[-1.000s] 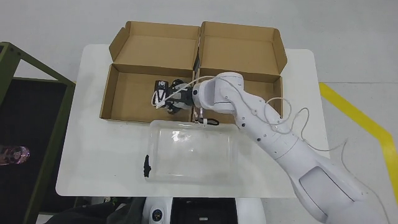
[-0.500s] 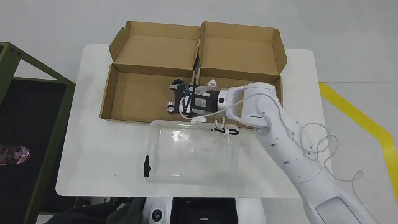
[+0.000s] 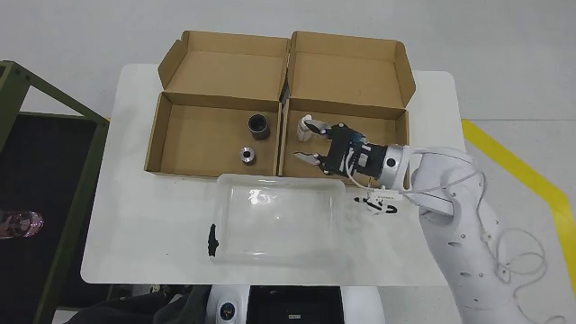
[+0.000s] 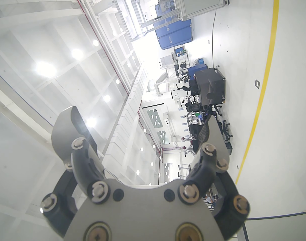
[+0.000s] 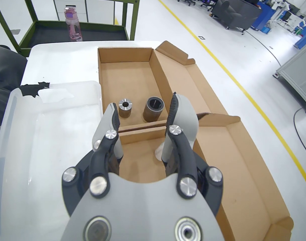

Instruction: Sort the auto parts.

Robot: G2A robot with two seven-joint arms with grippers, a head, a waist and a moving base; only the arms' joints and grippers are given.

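1. The right gripper [image 3: 310, 142] hung over an open brown cardboard box [image 3: 387, 130], its fingers spread apart with nothing between them.
2. In the neighbouring open cardboard box [image 3: 180, 139] two parts stood upright, near each other: a dark metal cylindrical sleeve [image 3: 259, 126] and a shorter silver metal cylinder with a centre hole [image 3: 245, 154].
3. A clear plastic tub [image 3: 270, 225] lay on the white table [image 3: 135, 207], just in front of both boxes.
4. The left gripper [image 4: 142, 121] pointed up toward a ceiling, its fingers also wide apart and holding nothing.
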